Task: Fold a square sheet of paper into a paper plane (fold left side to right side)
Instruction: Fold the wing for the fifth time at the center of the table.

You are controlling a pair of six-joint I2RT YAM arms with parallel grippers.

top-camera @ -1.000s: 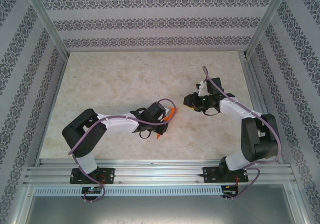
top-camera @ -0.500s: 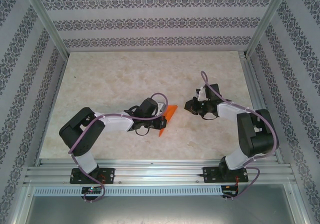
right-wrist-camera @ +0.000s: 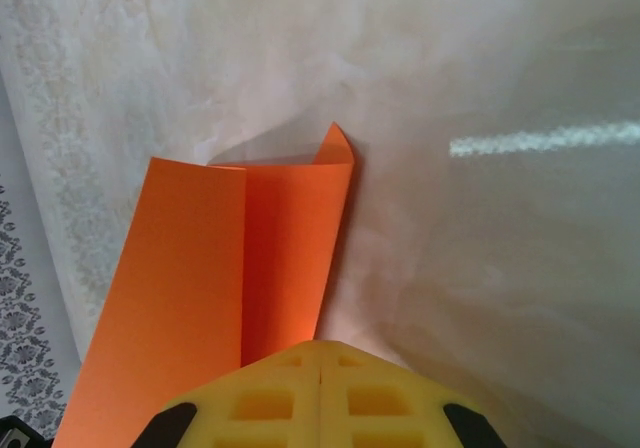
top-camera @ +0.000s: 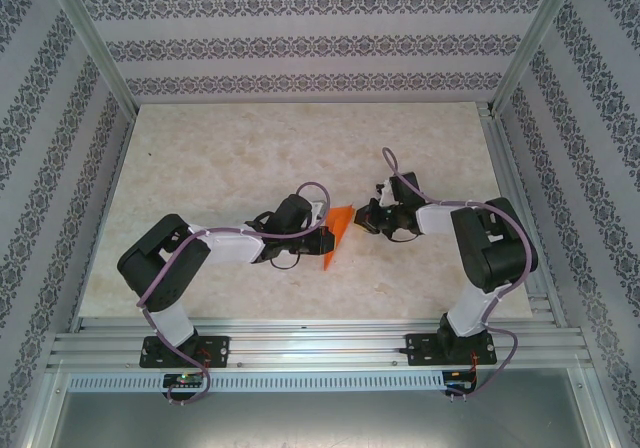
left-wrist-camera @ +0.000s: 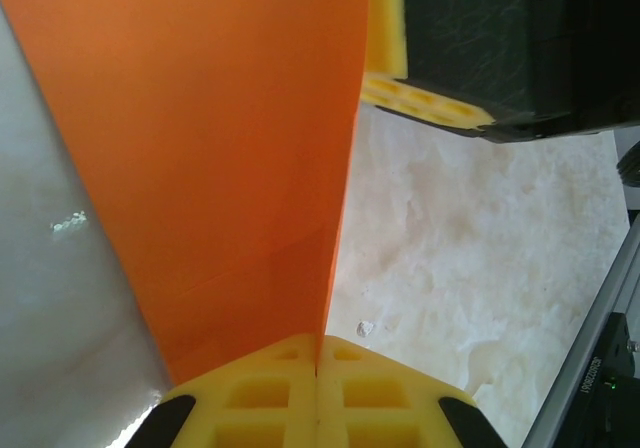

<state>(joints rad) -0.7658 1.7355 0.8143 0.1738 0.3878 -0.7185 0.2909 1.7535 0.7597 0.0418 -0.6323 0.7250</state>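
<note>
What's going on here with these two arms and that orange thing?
Two robot arms are folding an orange sheet of paper in the middle of the table. The left fingers are shut on one edge, and the right fingers on the opposite side. It has a fold but isn't plane-shaped yet.

Right gripper [right-wrist-camera: 318,350] at 6 o'clock, yellow pads pressed together, their tips meeting the lower edge of the orange paper [right-wrist-camera: 190,278]. The paper spreads toward 8 o'clock over the pale table [right-wrist-camera: 480,288], one flap folded across it and a corner curled up near 12 o'clock. Patterned wall [right-wrist-camera: 22,368] at 8 o'clock.
</note>
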